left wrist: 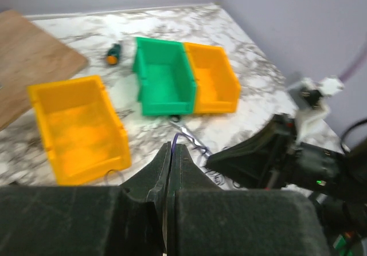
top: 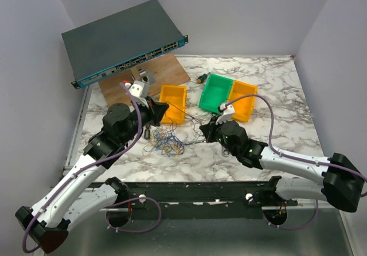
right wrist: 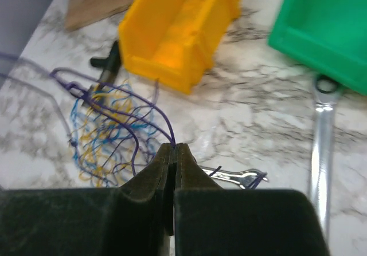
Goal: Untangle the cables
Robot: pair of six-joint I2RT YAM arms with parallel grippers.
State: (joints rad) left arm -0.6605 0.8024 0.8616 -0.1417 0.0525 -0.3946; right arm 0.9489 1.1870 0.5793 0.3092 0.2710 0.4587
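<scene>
R gripper clamped on a purple strand of the cables; tangle lies on the table by the yellow bin. L gripper pinched shut, prob on a strand too. My worry: pulling apart cinches knots, or the wire slips/snaps.

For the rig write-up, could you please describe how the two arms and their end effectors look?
The left arm and right arm each have white links, black joints and a purple-grey hose looping alongside. The left end effector and right end effector each have two black tapered fingers, with a white camera mount behind.
</scene>
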